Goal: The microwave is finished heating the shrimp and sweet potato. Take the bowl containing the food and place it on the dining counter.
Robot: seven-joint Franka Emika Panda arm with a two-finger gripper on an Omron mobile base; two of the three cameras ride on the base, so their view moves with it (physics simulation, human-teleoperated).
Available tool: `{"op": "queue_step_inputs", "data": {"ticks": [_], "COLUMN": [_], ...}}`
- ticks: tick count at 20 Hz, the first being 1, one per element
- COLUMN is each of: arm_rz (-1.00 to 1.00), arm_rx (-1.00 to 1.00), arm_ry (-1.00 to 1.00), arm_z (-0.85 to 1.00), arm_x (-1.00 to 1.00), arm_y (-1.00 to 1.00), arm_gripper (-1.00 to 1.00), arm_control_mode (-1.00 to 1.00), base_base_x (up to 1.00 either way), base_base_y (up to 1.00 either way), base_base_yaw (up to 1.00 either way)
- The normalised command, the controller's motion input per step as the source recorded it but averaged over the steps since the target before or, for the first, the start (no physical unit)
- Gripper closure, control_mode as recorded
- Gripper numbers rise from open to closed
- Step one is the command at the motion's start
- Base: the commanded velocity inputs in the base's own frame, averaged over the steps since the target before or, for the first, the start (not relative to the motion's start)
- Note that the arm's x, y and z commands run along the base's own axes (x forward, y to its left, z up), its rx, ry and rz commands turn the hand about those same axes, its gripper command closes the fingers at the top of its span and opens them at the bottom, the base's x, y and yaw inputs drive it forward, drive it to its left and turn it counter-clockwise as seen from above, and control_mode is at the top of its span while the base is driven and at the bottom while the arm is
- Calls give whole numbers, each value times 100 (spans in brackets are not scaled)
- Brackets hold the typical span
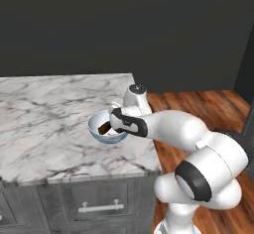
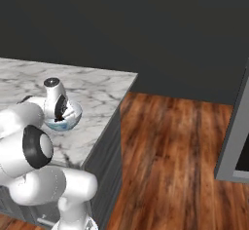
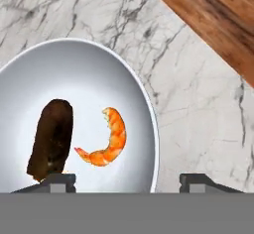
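Bowl w/ shrimp on dining counter, near wood floor.

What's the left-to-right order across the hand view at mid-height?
sweet potato → shrimp → right rim of the bowl → bare dining counter

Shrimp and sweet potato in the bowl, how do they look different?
The shrimp is bright orange; the sweet potato is dark brown. The shrimp is thin and curled like a hook; the sweet potato is a thick, straight chunk and looks bigger. Both lie apart inside the bowl.
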Motion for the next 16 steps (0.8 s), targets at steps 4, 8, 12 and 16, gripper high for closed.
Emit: {"op": "queue_step_inputs", "data": {"ticks": [4,8,12,16], "arm_rz": [-1,0,1,7], "arm_rx": [0,0,0,0], "arm_ry": [-4,-14,-25,-38], "arm_z": [100,100,91,73], "arm_x": [-92,-100,-100,-100], "arm_y": [-4,-17,-23,-12], "arm_gripper": [-100,-100,-100,-100], "arm_control_mode": [-100,-100,-100,-100], "base_base_x": [0,0,0,0], "base_base_y": [0,0,0,0], "base_base_yaw": [0,0,0,0]}}
